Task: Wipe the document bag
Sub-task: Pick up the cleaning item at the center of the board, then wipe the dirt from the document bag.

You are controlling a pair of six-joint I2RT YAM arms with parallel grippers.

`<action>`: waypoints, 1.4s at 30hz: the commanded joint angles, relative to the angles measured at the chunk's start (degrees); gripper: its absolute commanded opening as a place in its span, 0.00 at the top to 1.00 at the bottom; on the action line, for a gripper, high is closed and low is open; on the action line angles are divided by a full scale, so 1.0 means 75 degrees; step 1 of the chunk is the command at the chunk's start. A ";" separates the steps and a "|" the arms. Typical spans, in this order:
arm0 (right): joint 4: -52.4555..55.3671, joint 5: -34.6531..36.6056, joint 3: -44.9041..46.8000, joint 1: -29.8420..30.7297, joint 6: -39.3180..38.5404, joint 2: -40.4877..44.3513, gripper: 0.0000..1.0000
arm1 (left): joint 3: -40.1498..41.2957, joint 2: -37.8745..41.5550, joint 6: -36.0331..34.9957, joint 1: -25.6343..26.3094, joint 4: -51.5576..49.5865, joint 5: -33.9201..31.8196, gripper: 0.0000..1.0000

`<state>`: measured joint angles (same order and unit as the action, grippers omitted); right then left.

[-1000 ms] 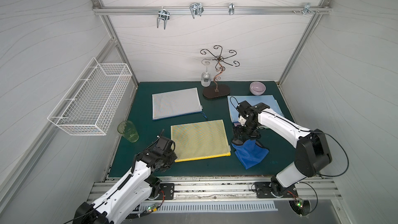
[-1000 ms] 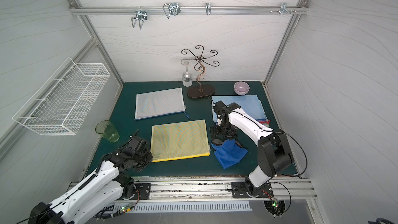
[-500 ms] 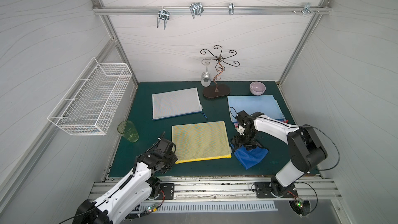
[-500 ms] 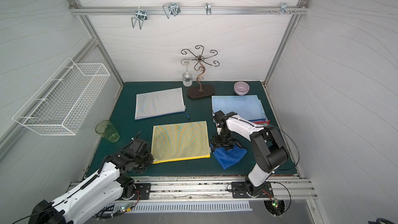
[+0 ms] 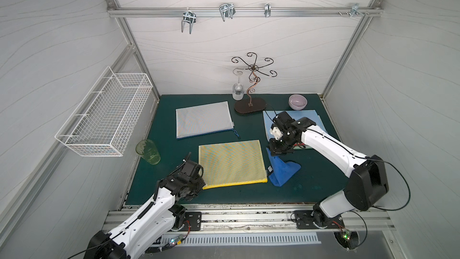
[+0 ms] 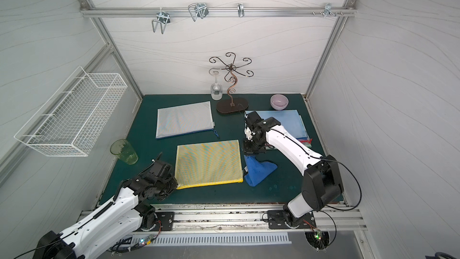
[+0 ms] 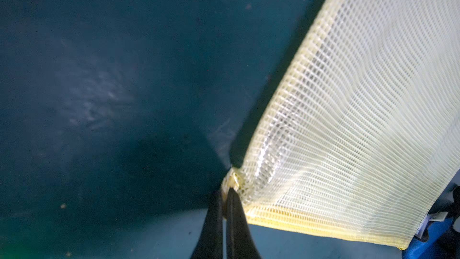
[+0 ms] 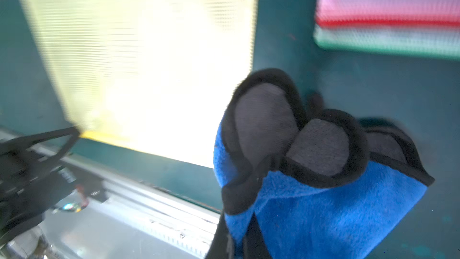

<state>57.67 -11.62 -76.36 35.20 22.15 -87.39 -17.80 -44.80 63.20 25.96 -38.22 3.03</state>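
A yellow mesh document bag point(image 5: 231, 163) point(image 6: 209, 163) lies flat in the middle of the green mat. My left gripper point(image 5: 201, 185) point(image 7: 227, 190) is shut on its near left corner, and the mesh point(image 7: 361, 120) puckers at the pinch. Right of the bag is a blue cloth with black trim point(image 5: 283, 170) point(image 8: 323, 208). My right gripper point(image 5: 276, 151) point(image 8: 246, 222) is shut on the cloth's far end and holds it up in a peak. The cloth's lower end hangs above the mat beside the bag's right edge.
A grey mesh bag point(image 5: 202, 119) lies behind the yellow one. A stack of coloured bags point(image 5: 306, 118) point(image 8: 385, 16) sits under my right arm. A glass stand point(image 5: 250, 107) with a hanging wine glass point(image 5: 237, 92), a purple bowl point(image 5: 297, 102), a green cup point(image 5: 148, 151) and a wall basket point(image 5: 107, 115) surround the mat.
My right gripper came down open onto the blue cloth, shut on it and raised its far end. The left gripper stayed shut on the bag's corner.
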 commanded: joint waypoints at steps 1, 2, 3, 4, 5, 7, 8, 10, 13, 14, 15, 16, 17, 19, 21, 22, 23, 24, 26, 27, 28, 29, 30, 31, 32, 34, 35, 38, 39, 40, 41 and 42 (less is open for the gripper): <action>-0.0003 -0.1059 -0.0640 0.0330 -0.0097 -0.0363 1.00 | 0.0264 -0.0216 -0.0097 0.0039 0.0232 -0.0011 1.00; -0.0217 -0.1475 -0.0904 0.0463 0.0011 -0.0563 1.00 | 0.0261 -0.0205 -0.0110 0.0043 0.0217 -0.0018 1.00; -0.0332 -0.1754 -0.1276 0.0660 0.0077 -0.0806 1.00 | 0.0253 -0.0210 -0.0105 0.0043 0.0190 -0.0016 1.00; -0.0318 -0.1822 -0.1635 0.0842 0.0076 -0.1030 1.00 | 0.0240 -0.0196 -0.0118 0.0043 0.0176 -0.0026 1.00; -0.0182 -0.1726 -0.2012 0.1054 0.0011 -0.1334 1.00 | 0.0229 -0.0181 -0.0135 0.0043 0.0155 -0.0033 1.00; 0.0074 -0.1354 -0.2318 0.1277 -0.0150 -0.1815 1.00 | 0.0212 -0.0148 -0.0153 0.0043 0.0117 -0.0062 1.00; 0.0266 -0.1106 -0.2290 0.1279 -0.0182 -0.2009 1.00 | 0.0215 -0.0132 -0.0153 0.0043 0.0104 -0.0075 1.00; 0.0270 -0.0524 -0.1738 0.1127 -0.0161 -0.2001 1.00 | 0.0206 -0.0067 -0.0155 0.0043 0.0070 -0.0085 1.00; -0.0030 0.0021 -0.0425 0.0440 0.0069 -0.1610 1.00 | 0.0274 0.0027 -0.0132 0.0043 0.0140 -0.0068 1.00; -0.0057 0.0250 -0.0068 0.0207 0.0070 -0.1477 1.00 | 0.0310 0.0021 -0.0125 0.0043 0.0178 -0.0059 1.00; -0.0046 0.0599 0.0230 0.0081 0.0031 -0.1318 1.00 | 0.0322 0.0005 -0.0119 0.0049 0.0220 -0.0041 1.00; -0.0037 0.0901 0.0412 0.0059 -0.0013 -0.1205 0.97 | 0.0323 -0.0028 -0.0118 0.0052 0.0269 -0.0028 1.00; -0.0029 0.1065 0.0565 0.0060 -0.0113 -0.1126 0.68 | 0.0329 -0.0067 -0.0129 0.0043 0.0323 -0.0019 1.00; 0.0016 0.0909 0.0682 0.0062 -0.0312 -0.1191 0.31 | 0.0336 -0.0191 -0.0141 0.0043 0.0481 0.0017 1.00; -0.0077 0.0594 0.0738 0.0154 -0.0316 -0.1283 0.02 | 0.0320 -0.0389 -0.0187 0.0043 0.0636 0.0063 1.00; -0.0142 0.0486 0.0721 0.0234 -0.0325 -0.1296 0.01 | 0.0293 -0.0479 -0.0223 0.0043 0.0693 0.0076 1.00; -0.0165 0.0465 0.0664 0.0383 -0.0326 -0.1331 0.01 | 0.0266 -0.0566 -0.0242 0.0043 0.0755 0.0109 1.00; -0.0155 0.0510 0.0563 0.0532 -0.0314 -0.1391 0.01 | 0.0253 -0.0631 -0.0264 0.0043 0.0804 0.0123 1.00; -0.0074 0.0704 0.0372 0.0884 -0.0304 -0.1662 0.01 | 0.0241 -0.0710 -0.0282 0.0043 0.0891 0.0151 1.00; -0.0071 0.0727 0.0329 0.1006 -0.0307 -0.1816 0.01 | 0.0241 -0.0711 -0.0282 0.0037 0.0910 0.0142 1.00; -0.0116 0.0745 0.0344 0.1106 -0.0286 -0.2027 0.01 | 0.0241 -0.0707 -0.0282 0.0043 0.0928 0.0155 1.00; -0.0148 0.0756 0.0399 0.1142 -0.0248 -0.2229 0.01 | 0.0250 -0.0687 -0.0281 0.0043 0.0934 0.0135 1.00; -0.0207 0.0746 0.0456 0.1140 -0.0228 -0.2364 0.01 | 0.0235 -0.0667 -0.0282 0.0043 0.0922 0.0135 1.00; -0.0322 0.0729 0.0557 0.1139 -0.0213 -0.2475 0.01 | 0.0229 -0.0649 -0.0283 0.0043 0.0892 0.0134 1.00; -0.0440 0.0718 0.0646 0.1132 -0.0195 -0.2562 0.01 | 0.0237 -0.0629 -0.0286 0.0043 0.0871 0.0141 1.00; -0.0555 0.0659 0.0762 0.1124 -0.0194 -0.2689 0.01 | 0.0271 -0.0574 -0.0263 0.0044 0.0853 0.0147 1.00; -0.0634 0.0593 0.0844 0.1119 -0.0182 -0.2695 0.01 | 0.0276 -0.0557 -0.0260 0.0043 0.0836 0.0137 1.00; -0.0774 0.0434 0.1013 0.1055 -0.0176 -0.2494 0.21 | 0.0320 -0.0496 -0.0236 0.0043 0.0816 0.0112 1.00; -0.0736 0.0467 0.1017 0.1033 -0.0177 -0.2409 0.35 | 0.0323 -0.0488 -0.0235 0.0043 0.0818 0.0102 1.00; -0.0669 0.0538 0.1020 0.0988 -0.0188 -0.2299 0.52 | 0.0323 -0.0473 -0.0224 0.0043 0.0829 0.0090 1.00; -0.0550 0.0610 0.0988 0.0951 -0.0219 -0.2198 0.69 | 0.0335 -0.0473 -0.0223 0.0049 0.0838 0.0077 1.00; -0.0433 0.0647 0.0952 0.0890 -0.0251 -0.2102 0.84 | 0.0335 -0.0494 -0.0223 0.0043 0.0861 0.0071 1.00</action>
<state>52.45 -7.53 -69.45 42.87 20.56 -106.06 -18.70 -47.22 61.63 26.00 -37.87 3.64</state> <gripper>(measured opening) 0.327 0.049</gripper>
